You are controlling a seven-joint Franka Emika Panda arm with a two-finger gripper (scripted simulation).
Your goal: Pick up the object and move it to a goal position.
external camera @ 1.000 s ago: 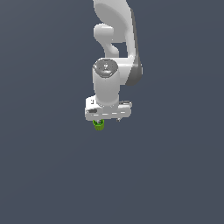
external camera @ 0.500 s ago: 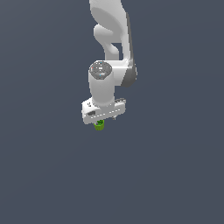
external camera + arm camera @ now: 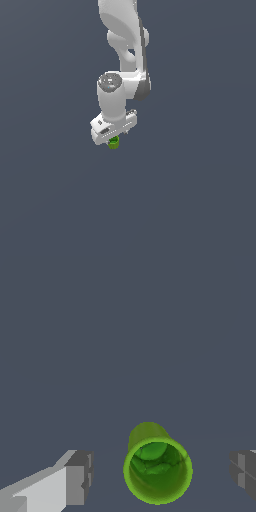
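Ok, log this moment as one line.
arm: over green cup | gripper: open, fingers apart from cup | grasp: none

no readable text anywhere

Under me spreads a flat, matte, dark grey-blue desk (image 3: 200, 200), filling both the exterior view and the wrist view (image 3: 125, 331) with one even tone and no visible edge. The small bright green open-topped cup-like cylinder (image 3: 157, 468) shows against it, but I cannot tell whether it rests on the desk.
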